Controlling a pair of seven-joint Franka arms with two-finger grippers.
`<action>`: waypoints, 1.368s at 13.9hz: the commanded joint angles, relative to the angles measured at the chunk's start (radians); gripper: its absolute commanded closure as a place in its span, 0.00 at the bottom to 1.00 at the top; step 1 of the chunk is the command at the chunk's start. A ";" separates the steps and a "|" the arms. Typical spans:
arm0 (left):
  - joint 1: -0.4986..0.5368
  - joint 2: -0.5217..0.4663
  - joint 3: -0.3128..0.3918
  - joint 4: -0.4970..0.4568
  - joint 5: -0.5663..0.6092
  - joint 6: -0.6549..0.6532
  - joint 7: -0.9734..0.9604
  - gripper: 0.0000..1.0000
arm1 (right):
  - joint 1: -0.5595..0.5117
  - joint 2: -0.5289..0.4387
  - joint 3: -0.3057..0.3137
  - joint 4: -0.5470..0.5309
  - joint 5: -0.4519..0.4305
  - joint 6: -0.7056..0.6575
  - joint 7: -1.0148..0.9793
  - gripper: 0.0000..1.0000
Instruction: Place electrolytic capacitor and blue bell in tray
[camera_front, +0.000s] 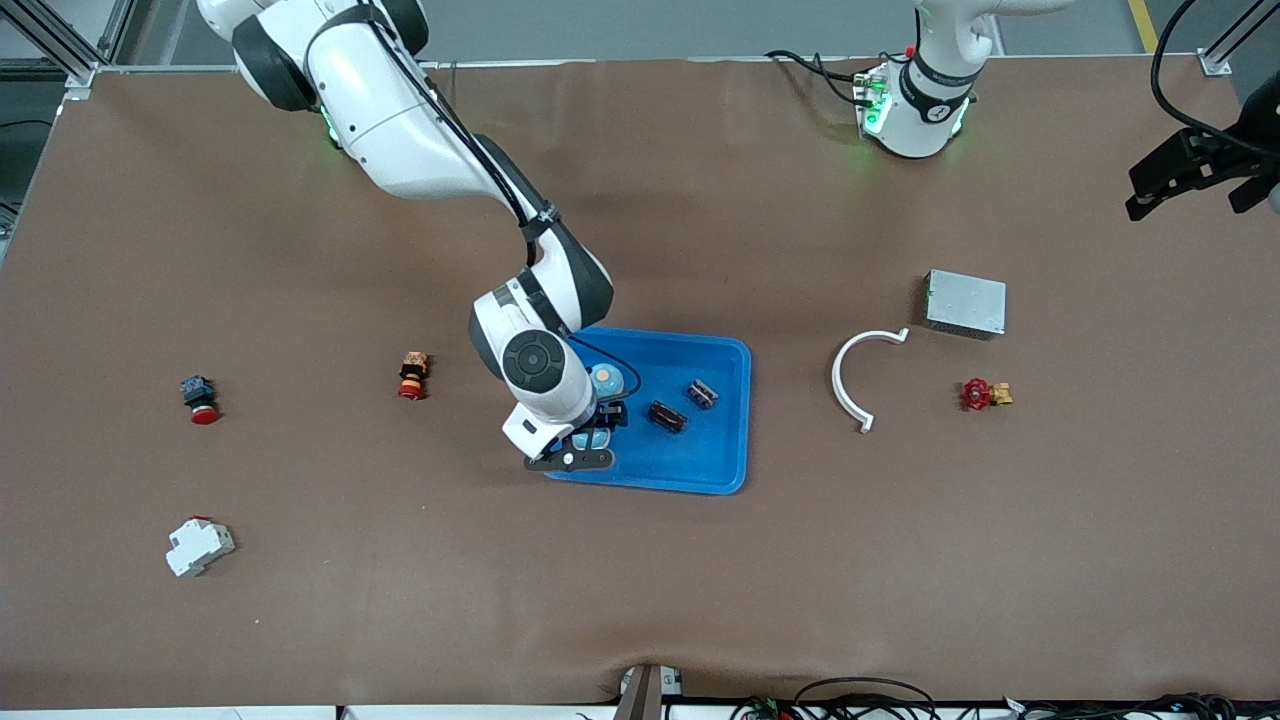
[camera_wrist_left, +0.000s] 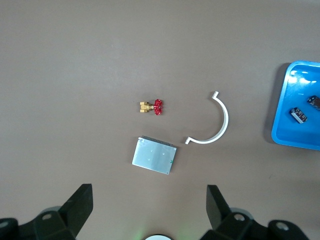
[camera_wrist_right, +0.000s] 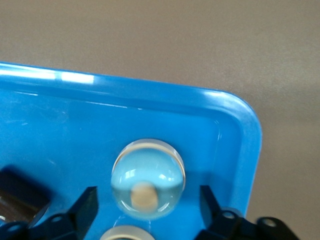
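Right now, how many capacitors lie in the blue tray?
2, both in the tray toward the left arm's end: one capacitor nearer the front camera, the other capacitor farther. The right arm may hide more.

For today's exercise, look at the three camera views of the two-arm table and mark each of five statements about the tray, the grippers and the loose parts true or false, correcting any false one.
1. The blue bell lies inside the tray. True.
2. The right gripper is clamped shut on the bell. False: its fingers stand open on either side of it.
3. Two dark capacitors lie in the tray. True.
4. The left gripper holds the white curved clip. False: it is open and empty, and the clip lies on the table.
5. The grey metal box sits in the tray. False: it rests on the table toward the left arm's end.
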 joint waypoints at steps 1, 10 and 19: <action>0.002 -0.009 0.006 -0.009 -0.013 0.007 0.006 0.00 | 0.003 -0.049 -0.006 0.002 0.018 -0.092 0.001 0.00; 0.004 -0.011 0.007 -0.011 -0.015 0.005 0.015 0.00 | -0.040 -0.391 -0.017 -0.021 0.014 -0.645 0.000 0.00; 0.004 -0.012 0.007 -0.011 -0.016 0.005 0.017 0.00 | -0.174 -0.672 -0.017 -0.036 0.006 -0.951 -0.117 0.00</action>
